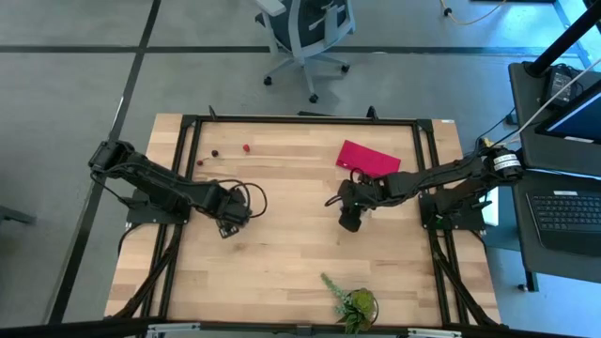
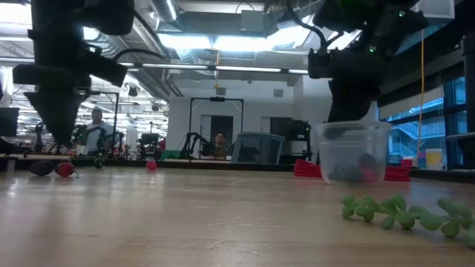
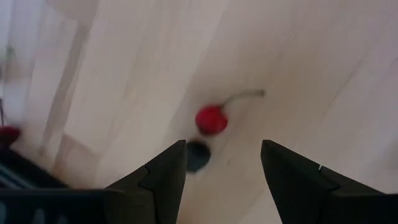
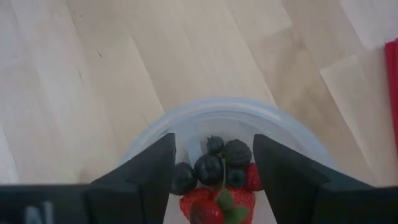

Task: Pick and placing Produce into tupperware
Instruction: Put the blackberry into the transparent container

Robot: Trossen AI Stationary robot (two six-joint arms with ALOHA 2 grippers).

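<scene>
Red cherry lies on bare tabletop ahead of your left hand, its fingers spread and empty. It looks light, round and soft, so pinch its body gently, not the thin stem. Your right hand hangs released over the cup, fruit inside, near the tabletop's middle.

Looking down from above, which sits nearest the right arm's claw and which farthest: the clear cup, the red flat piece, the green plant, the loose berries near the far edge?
From the right gripper:
1. Clear cup, directly under it.
2. Red flat piece, just beyond, toward the table's far edge.
3. Green plant, at the near edge.
4. Loose berries, far-left; the last two are nearly tied.
</scene>
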